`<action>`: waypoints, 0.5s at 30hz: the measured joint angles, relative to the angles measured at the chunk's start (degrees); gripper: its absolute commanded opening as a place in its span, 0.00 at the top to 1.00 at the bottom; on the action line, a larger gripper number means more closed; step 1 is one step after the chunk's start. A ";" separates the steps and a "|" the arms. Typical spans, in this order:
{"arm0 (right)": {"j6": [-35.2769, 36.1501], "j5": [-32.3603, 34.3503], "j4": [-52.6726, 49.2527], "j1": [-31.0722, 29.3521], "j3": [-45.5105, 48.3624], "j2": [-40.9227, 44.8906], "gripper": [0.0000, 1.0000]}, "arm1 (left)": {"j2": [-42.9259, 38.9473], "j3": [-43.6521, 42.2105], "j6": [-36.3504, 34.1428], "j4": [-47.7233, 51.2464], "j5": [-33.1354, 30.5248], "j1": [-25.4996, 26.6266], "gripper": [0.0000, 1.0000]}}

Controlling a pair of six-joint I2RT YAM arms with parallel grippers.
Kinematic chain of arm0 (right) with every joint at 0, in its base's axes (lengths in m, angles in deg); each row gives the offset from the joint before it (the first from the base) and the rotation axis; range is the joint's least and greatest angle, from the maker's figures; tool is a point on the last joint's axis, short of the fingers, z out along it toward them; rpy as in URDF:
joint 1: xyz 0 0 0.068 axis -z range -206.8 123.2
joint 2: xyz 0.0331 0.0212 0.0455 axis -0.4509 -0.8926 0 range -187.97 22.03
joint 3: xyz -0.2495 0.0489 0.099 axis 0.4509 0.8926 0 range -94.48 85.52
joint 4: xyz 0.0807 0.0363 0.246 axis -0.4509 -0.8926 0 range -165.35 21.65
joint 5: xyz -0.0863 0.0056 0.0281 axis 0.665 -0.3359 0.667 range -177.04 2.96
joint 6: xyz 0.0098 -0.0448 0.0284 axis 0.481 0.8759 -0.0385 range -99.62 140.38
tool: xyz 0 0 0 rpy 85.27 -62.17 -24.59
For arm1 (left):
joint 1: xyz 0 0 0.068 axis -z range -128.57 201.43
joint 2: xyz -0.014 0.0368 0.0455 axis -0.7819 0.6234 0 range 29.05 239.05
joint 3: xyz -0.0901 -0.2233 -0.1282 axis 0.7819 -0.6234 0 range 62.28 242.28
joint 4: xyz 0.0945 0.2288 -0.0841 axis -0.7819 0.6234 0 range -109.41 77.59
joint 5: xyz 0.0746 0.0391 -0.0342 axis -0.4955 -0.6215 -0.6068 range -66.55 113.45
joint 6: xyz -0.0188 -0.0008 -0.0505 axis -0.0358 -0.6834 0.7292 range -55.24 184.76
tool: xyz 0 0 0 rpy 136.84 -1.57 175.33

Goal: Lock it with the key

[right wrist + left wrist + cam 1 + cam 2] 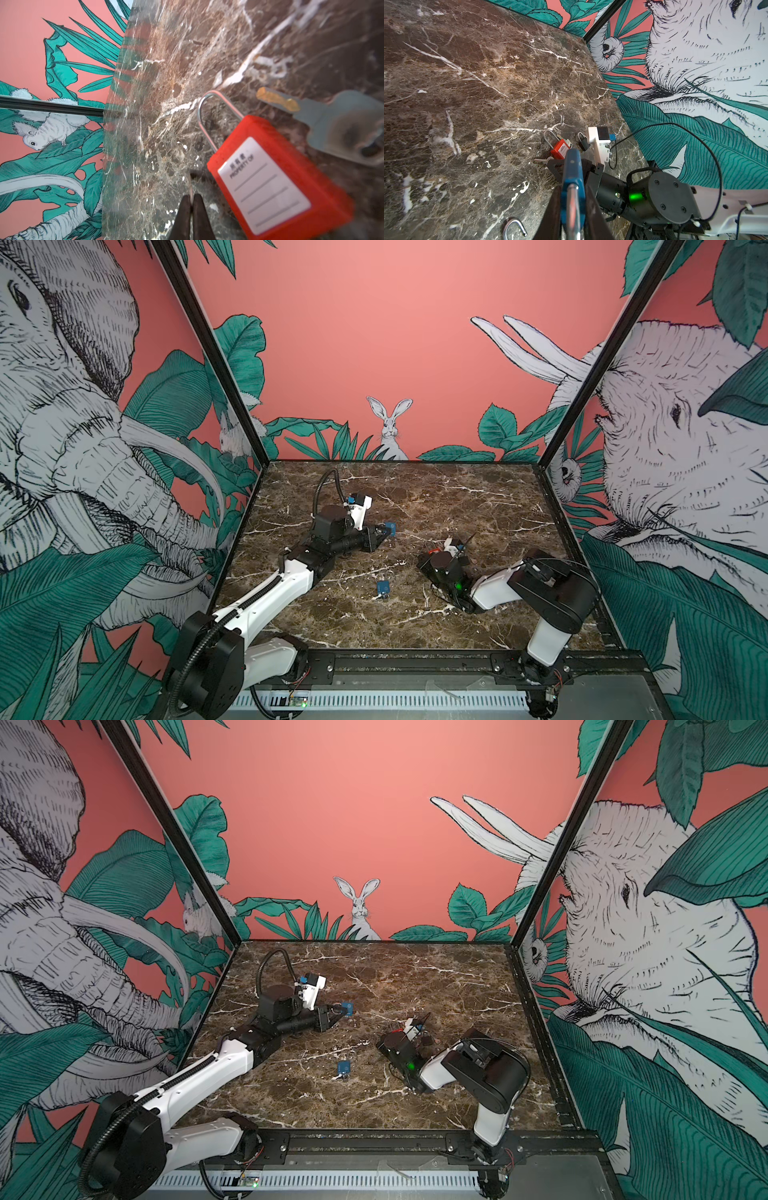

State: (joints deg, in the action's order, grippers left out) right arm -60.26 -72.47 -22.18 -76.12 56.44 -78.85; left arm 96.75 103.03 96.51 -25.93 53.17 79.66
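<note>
And there was the red padlock [270,176], lying flat toward the right of the marble table [457,497]; red body, white "PROPERTY OF" label, both legs of its silver shackle meeting the body; a grey key [324,116] with a brass-coloured tip lay just beside that shackle, not touching it. Count them up: four padlocks, that is the red one, a small black padlock [583,141] near it, a blue padlock [572,172] and a second blue padlock [382,588] lying alone on the marble between the arms; and two keys, the second key [542,160] showing in the left wrist view right at the right gripper's tips. The right gripper [192,197] had its fingers pressed together just beside the red body; a thin sliver showed between them, though whether it was that key I could not tell. The left gripper [384,529] was clamped on the blue padlock, carried clear of the marble, well apart from the red one.
</note>
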 measured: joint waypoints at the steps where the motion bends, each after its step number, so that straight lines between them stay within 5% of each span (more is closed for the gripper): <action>1: -0.07 0.07 -0.15 -0.04 0.00 0.00 0.85 | 0.00 0.00 -0.07 0.00 0.00 0.00 1.00; 15: 0.07 0.46 -2.01 -0.35 1.88 2.21 0.75 | 0.00 0.02 -2.10 0.28 -0.26 0.00 1.00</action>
State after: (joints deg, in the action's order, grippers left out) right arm -60.20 -72.01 -24.19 -76.47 58.32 -76.64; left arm 96.75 103.05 94.41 -25.65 52.91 79.66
